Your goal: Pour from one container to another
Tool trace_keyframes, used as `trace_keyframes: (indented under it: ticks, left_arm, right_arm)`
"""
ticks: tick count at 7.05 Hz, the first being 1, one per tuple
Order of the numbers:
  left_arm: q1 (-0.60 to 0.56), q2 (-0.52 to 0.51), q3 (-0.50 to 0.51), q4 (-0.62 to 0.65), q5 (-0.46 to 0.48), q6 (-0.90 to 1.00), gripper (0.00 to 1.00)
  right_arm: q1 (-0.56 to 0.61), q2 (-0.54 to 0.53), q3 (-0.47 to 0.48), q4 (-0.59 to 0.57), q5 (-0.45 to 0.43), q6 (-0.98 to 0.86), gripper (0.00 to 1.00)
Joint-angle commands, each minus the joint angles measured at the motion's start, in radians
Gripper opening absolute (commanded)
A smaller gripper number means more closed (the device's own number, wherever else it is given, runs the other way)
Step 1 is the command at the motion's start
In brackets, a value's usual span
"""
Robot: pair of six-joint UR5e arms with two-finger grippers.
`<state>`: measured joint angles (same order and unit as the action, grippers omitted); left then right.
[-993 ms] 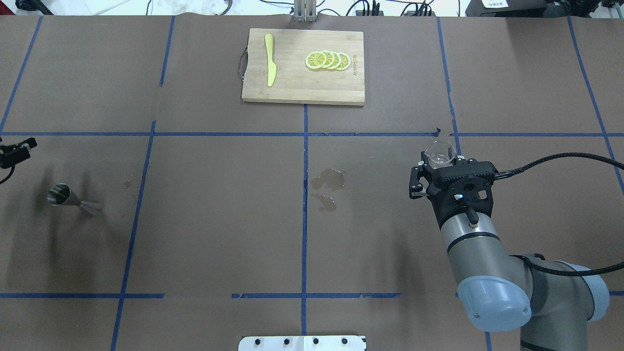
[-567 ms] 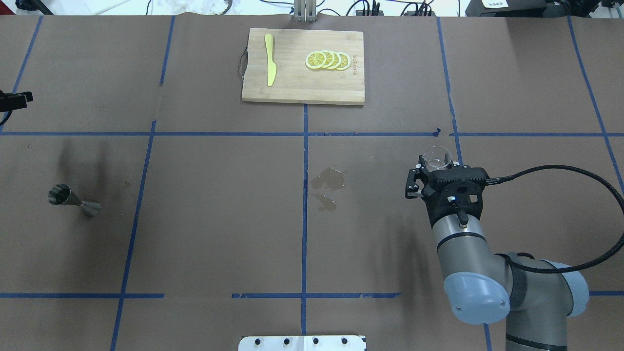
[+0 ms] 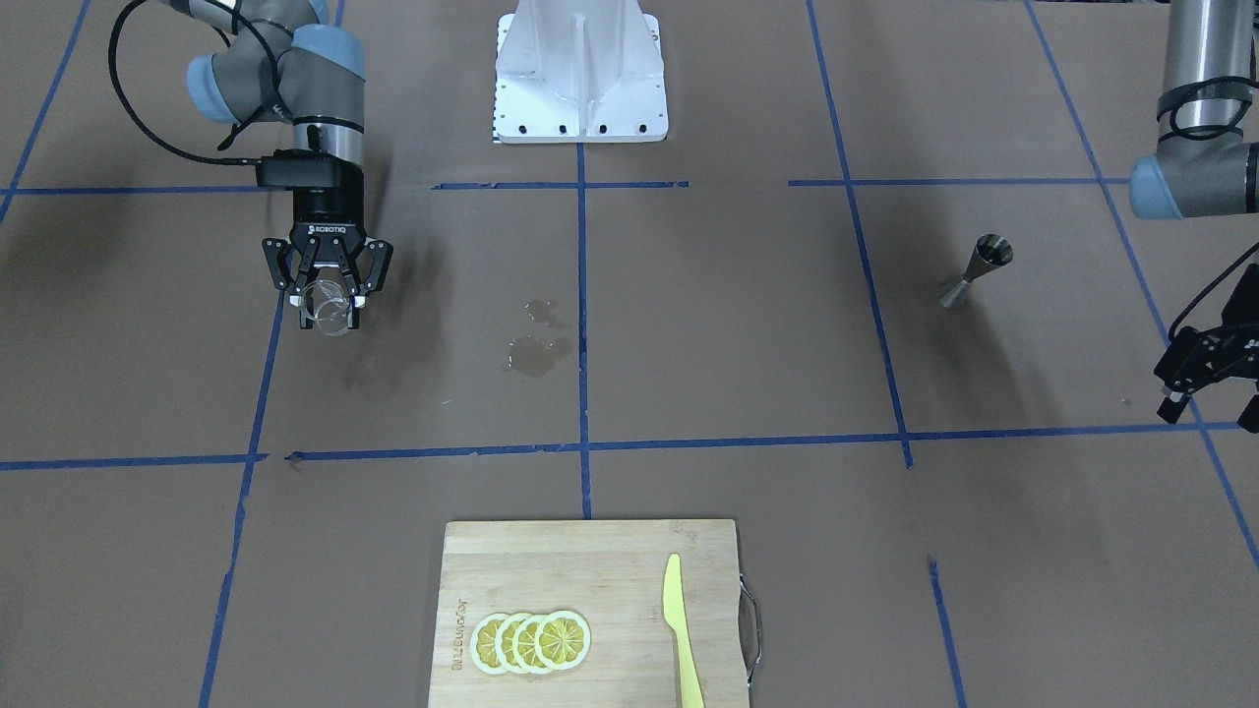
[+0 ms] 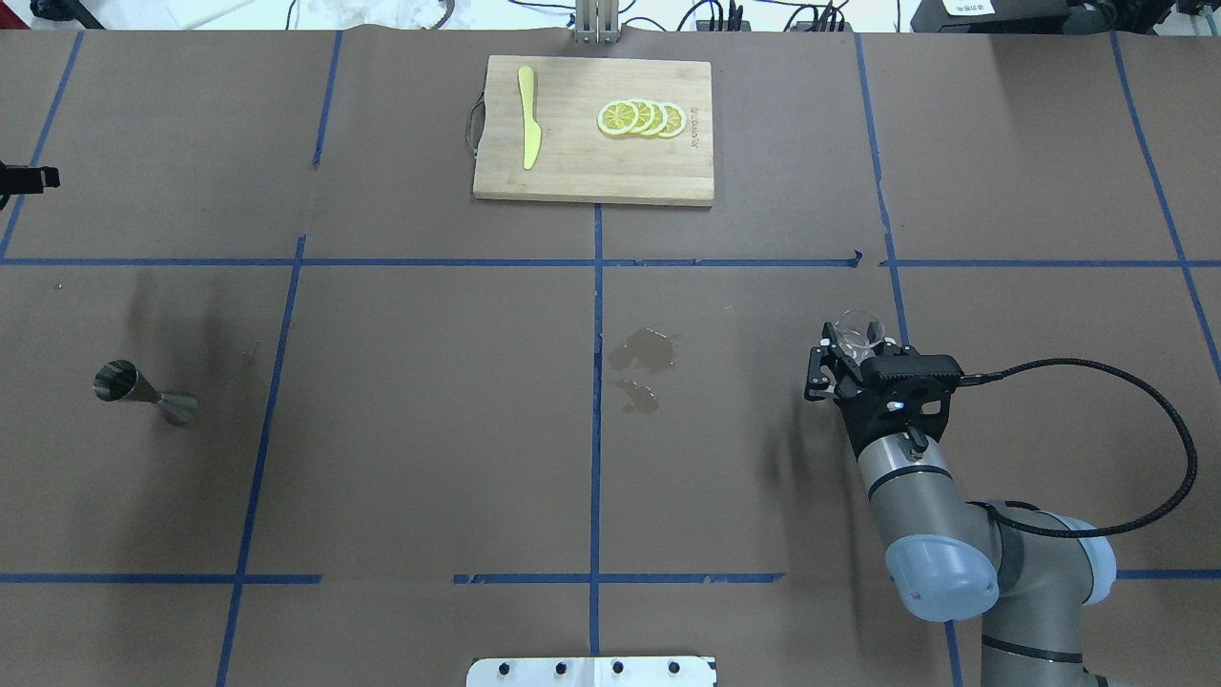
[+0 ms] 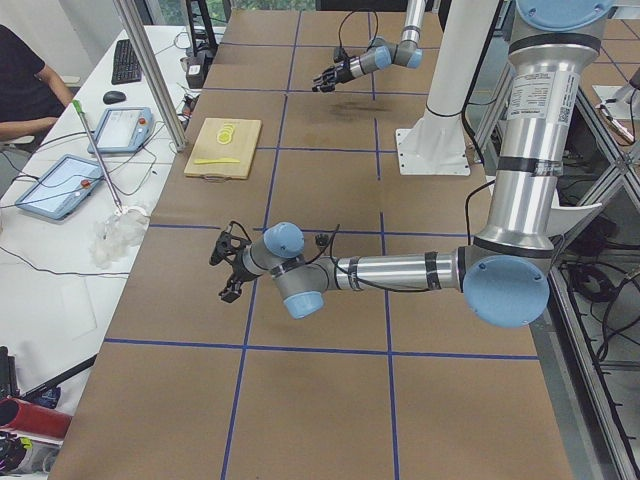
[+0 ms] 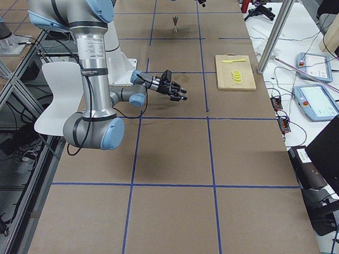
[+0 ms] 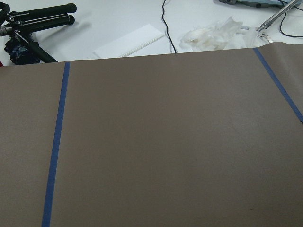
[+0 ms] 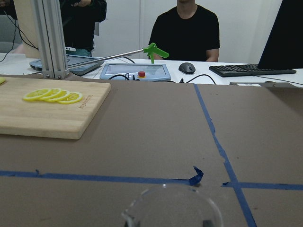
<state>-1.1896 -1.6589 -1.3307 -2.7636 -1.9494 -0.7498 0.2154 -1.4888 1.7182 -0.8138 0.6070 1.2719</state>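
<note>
Right pincer (image 3: 329,295) clamped on small clear glass cup (image 4: 859,331), held above brown-paper-covered table (image 4: 429,429); cannot tell if cup is tilted. Small silvery steel hourglass-shaped jigger (image 3: 974,270) stands on table, well apart from right pincer, near my left pincer (image 3: 1208,411). Left pincer wide, gripping nothing. Wet patches (image 4: 644,363) on table between my pincers. Wooden cutting board (image 4: 572,176) with lemon slices (image 4: 641,118) and yellow knife (image 4: 527,114) ahead of right pincer.
</note>
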Motion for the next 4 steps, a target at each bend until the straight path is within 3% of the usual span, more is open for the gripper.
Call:
trace_keyframes:
  ticks: [1, 4]
  left_arm:
    - [-0.001, 0.005, -0.021, 0.004, -0.003, 0.001, 1.00]
    - [-0.001, 0.005, -0.035, 0.012, -0.005, 0.001, 1.00]
  right_arm:
    - [-0.002, -0.011, -0.114, 0.209, -0.035, -0.085, 0.00]
    - [-0.020, -0.065, -0.130, 0.215, -0.065, -0.077, 0.00]
